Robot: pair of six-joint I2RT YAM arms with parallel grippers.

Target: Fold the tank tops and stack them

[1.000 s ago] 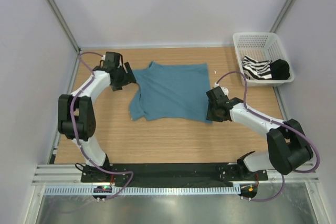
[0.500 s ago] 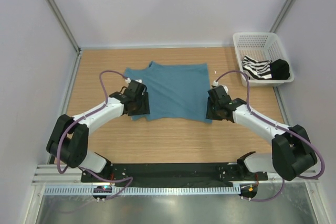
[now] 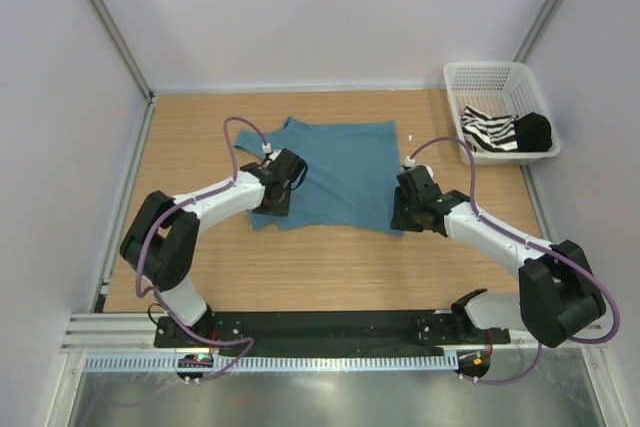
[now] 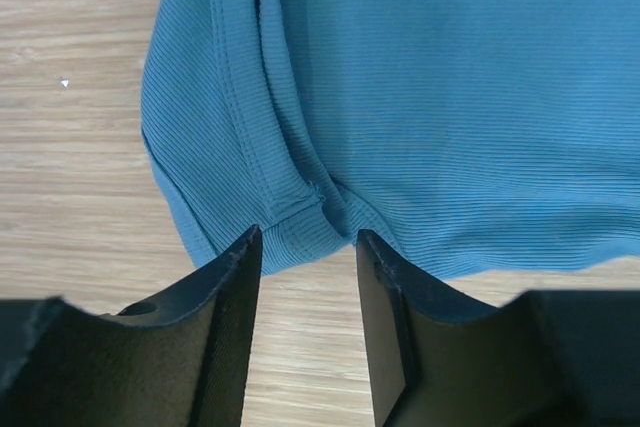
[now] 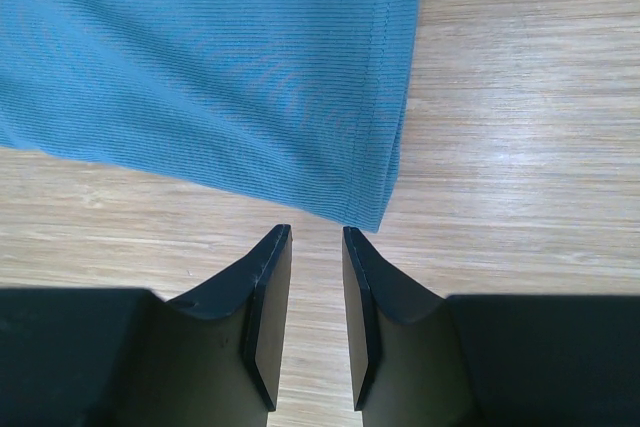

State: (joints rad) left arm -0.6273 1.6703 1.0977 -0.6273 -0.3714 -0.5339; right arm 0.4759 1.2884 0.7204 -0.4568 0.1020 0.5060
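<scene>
The teal-blue tank top (image 3: 335,172) lies spread flat on the wooden table. My left gripper (image 3: 273,199) is open and empty at the top's near-left corner. In the left wrist view the folded hem (image 4: 290,212) lies just ahead of that gripper (image 4: 306,247), whose jaws stand apart over bare wood. My right gripper (image 3: 405,213) is at the near-right corner. In the right wrist view it (image 5: 315,239) is open by a narrow gap and empty, with the corner of the top (image 5: 375,202) just beyond its tips. The black and white striped tank top (image 3: 490,132) lies crumpled in the basket.
The white mesh basket (image 3: 480,69) stands at the back right of the table and also holds a black item (image 3: 533,130). Grey walls close in the table on the left, back and right.
My left arm has swung from the top's far-left corner down to its near-left corner. My right gripper has shifted only slightly at the near-right corner. The top has not moved.
</scene>
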